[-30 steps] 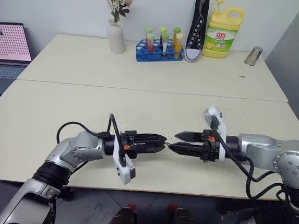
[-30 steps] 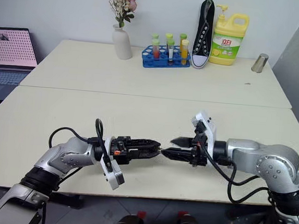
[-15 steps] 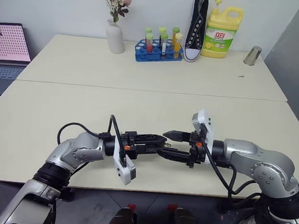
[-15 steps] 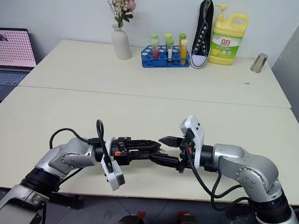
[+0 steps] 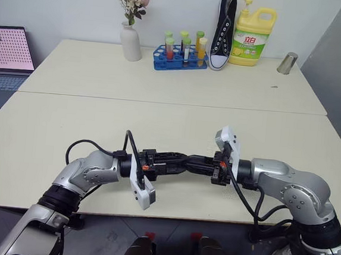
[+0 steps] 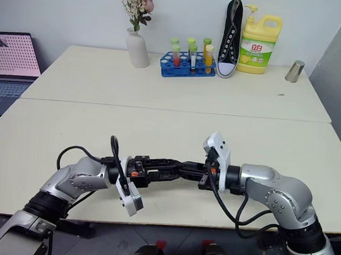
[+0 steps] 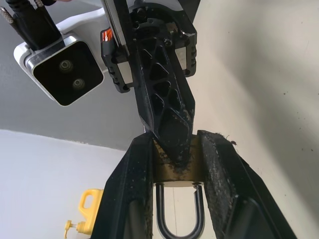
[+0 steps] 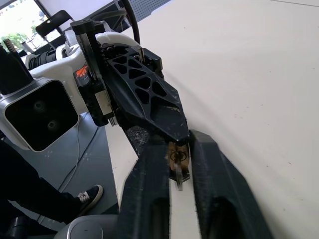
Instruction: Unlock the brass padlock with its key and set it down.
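Note:
The brass padlock (image 7: 163, 170) sits clamped between the fingers of my left gripper (image 7: 175, 140), its silvery shackle (image 7: 177, 223) pointing back toward the wrist. My left gripper (image 5: 184, 160) hovers level just above the near table, pointing right. Tip to tip with it is my right gripper (image 5: 191, 163), which points left. In the right wrist view the padlock's keyhole end (image 8: 175, 152) faces my right gripper (image 8: 177, 143), and the small key (image 8: 179, 174) stands in it, between the closing right fingers (image 8: 149, 199). In the eye views the black fingertips hide both padlock and key.
Along the far table's back edge stand a white vase with flowers (image 5: 131, 40), a blue rack of tubes (image 5: 179, 58), a black shoe (image 5: 224, 31), a yellow detergent bottle (image 5: 252, 36) and a metal cup (image 5: 288, 62). A laptop (image 5: 7, 50) sits at far left.
My right gripper moved left to meet the left gripper's tip, and its fingers went from about half open to nearly closed at the padlock's end. The left arm stayed still.

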